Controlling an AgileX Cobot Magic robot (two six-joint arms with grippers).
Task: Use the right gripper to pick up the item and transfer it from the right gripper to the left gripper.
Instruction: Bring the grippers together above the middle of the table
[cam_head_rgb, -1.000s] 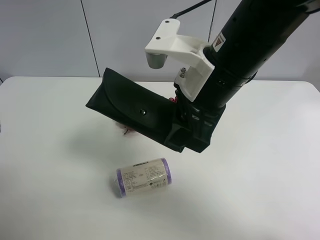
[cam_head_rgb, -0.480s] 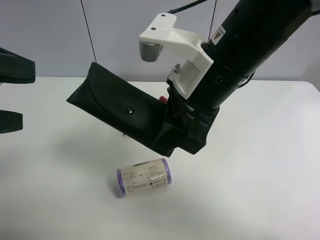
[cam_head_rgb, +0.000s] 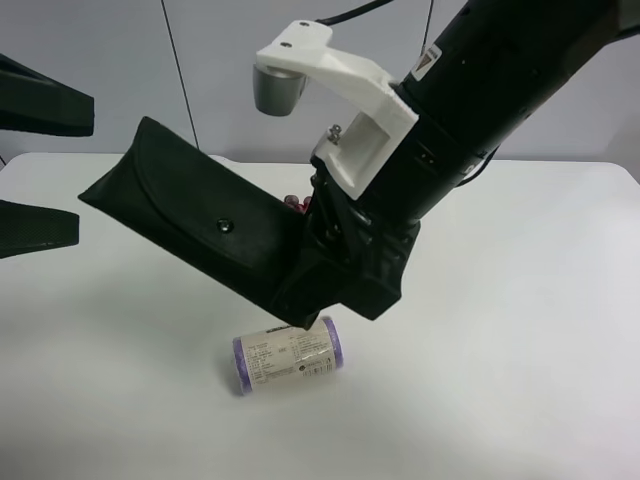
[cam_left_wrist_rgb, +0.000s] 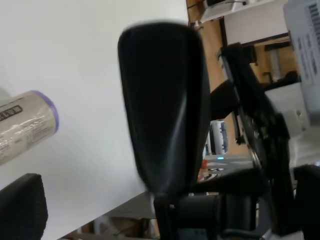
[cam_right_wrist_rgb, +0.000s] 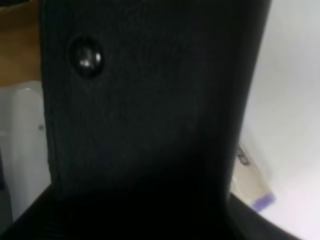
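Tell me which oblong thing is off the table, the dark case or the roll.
The dark case: the right gripper clamps one end and holds it in the air. The purple-ended roll lies on its side on the white table.

The item (cam_head_rgb: 190, 225) looks like matt, fine-grained dark fabric with a shiny snap (cam_head_rgb: 228, 226); the roll (cam_head_rgb: 290, 357) wears glossy film.

Bright even light, soft shadows on the table (cam_head_rgb: 520, 350), right wrist view blurred
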